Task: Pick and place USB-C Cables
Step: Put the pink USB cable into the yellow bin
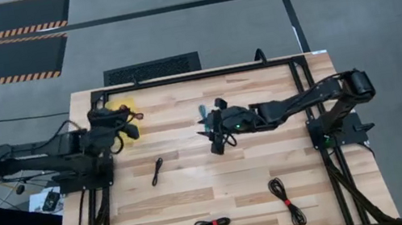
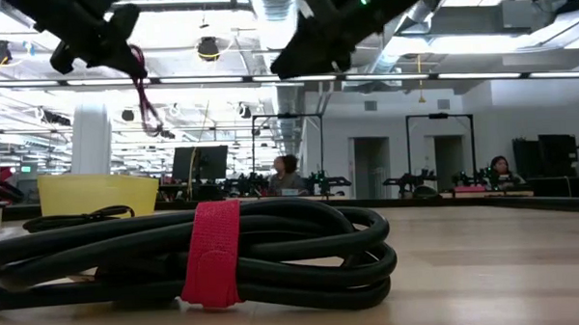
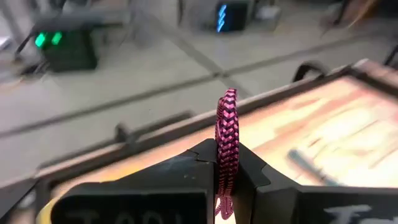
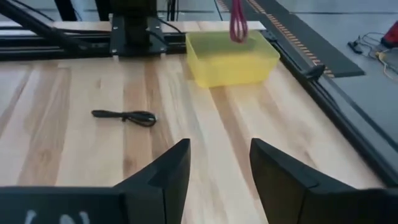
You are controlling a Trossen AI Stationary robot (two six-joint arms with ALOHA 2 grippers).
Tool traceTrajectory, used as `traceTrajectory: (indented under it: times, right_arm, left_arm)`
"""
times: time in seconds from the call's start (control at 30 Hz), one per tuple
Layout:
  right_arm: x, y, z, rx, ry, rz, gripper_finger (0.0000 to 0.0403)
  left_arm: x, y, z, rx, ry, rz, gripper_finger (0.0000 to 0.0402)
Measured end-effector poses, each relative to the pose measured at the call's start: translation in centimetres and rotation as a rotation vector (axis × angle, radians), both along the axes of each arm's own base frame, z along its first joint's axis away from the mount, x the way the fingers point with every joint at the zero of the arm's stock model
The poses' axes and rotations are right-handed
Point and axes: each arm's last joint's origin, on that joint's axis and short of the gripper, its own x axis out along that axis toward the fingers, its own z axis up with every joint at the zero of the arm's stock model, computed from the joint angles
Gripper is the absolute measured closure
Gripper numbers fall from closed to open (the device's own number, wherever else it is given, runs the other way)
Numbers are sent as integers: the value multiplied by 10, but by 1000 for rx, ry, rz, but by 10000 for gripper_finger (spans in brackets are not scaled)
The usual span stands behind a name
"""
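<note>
My left gripper is shut on the maroon-red cable and holds it in the air over the yellow bin. My right gripper is open and hovers above the table's middle, touching nothing. The teal-blue cable lies flat on the table just beyond it. The plain black cable lies flat between the arms. Two black cables with red ties rest near the table's near edge. One of them fills the low view's foreground. My left gripper pinches the maroon-red cable between its two fingers. A short bend of the bundle sticks out past the fingertips. The rest hangs slack below the fingers, lifted clear above the yellow bin.
The yellow bin sits on the table's far-left part, close to the black frame rail that runs around the table. Bare wood lies between the scattered cables. People sit in the room far behind the table.
</note>
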Motion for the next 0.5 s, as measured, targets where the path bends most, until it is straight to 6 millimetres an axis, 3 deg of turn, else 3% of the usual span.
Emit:
traceTrajectory:
  times: [0.2, 0.5]
  right_arm:
    - [-14, 3, -28, 45, -12, -3, 221]
    - [-15, 1, -30, 41, -5, -8, 222]
  left_arm:
    - [10, 25, 11, -183, 173, 115, 401]
    - [22, 88, 12, -432, 381, 170, 401]
